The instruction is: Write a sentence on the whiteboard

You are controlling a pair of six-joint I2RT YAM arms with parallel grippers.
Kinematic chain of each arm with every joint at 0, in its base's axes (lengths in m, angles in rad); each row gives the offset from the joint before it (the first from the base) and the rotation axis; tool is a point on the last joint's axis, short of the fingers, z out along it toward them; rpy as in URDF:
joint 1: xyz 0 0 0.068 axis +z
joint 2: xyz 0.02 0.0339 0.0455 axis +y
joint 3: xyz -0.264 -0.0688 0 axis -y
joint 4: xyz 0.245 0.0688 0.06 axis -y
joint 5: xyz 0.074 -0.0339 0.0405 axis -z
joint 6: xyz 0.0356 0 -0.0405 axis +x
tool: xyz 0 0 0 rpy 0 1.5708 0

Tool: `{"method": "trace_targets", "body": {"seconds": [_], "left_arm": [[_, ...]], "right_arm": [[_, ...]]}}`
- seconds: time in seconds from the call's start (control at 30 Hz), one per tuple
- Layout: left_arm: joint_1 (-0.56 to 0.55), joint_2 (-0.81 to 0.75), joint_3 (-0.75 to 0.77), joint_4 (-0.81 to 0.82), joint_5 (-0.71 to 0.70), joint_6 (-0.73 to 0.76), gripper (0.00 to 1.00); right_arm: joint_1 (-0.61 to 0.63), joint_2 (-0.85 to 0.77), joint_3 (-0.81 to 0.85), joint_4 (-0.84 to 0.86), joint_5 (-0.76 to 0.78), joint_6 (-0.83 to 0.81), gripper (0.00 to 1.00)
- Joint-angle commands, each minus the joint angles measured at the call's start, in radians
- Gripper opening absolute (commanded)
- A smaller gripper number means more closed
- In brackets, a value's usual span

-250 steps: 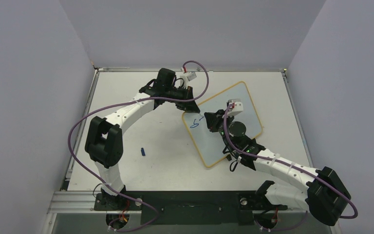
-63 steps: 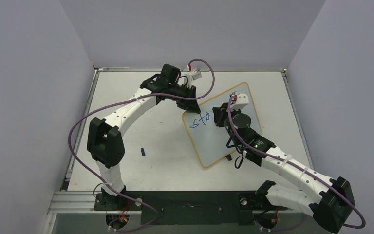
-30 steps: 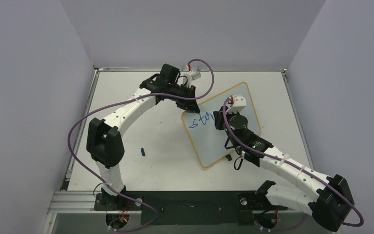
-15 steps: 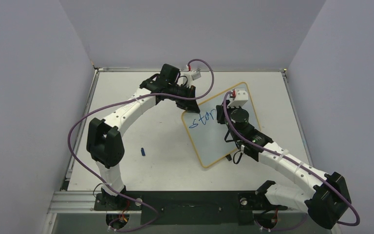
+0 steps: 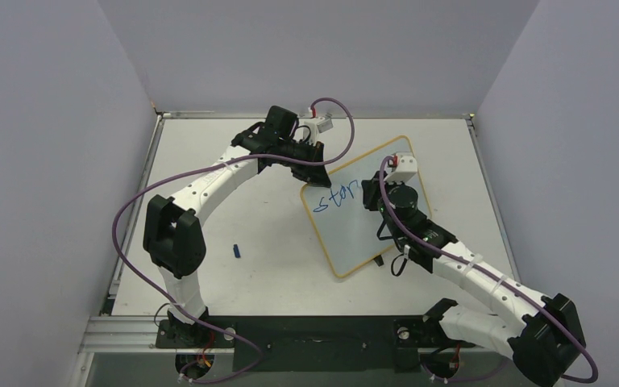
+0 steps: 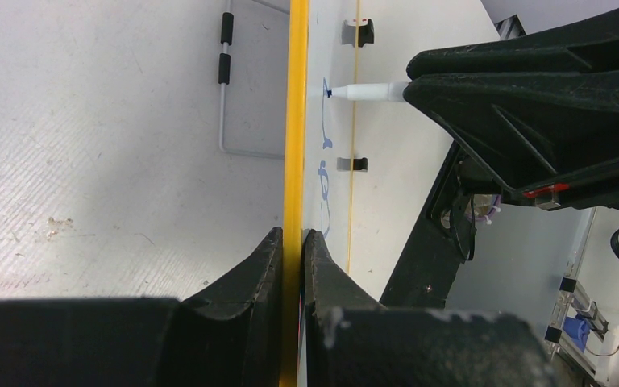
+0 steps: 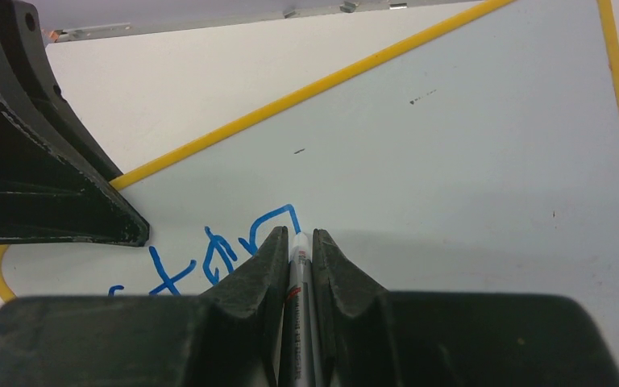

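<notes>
Blue ink – start of the sentence [image 5: 334,198] near the whiteboard [image 5: 353,235] left corner, board right of centre on the counter [image 5: 266,258]. I see left jaws clamped on its yellow frame [image 6: 294,121]; right jaws pinching the marker [image 7: 298,314] – tip touching the board.

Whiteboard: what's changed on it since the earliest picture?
The blue handwritten marker line grew from one letter to about four. The right claw, shut on the white marker pen, moved rightward in the top view along the glossy white yellow-framed whiteboard. Unchanged: the left claw stays clamped on the board's frame, and the small blue cap lies on the table.
</notes>
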Motion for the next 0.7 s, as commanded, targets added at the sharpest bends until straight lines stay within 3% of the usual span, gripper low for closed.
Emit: {"method": "trace_targets", "body": {"seconds": [0.0, 0.67], "left_arm": [[-0.002, -0.040, 0.028, -0.024, -0.119, 0.049, 0.00], [0.006, -0.048, 0.026, -0.026, -0.122, 0.053, 0.00]], "right_arm": [[-0.004, -0.020, -0.023, -0.028, -0.025, 0.031, 0.00], [-0.054, -0.088, 0.061, -0.071, 0.041, 0.029, 0.00]]}}
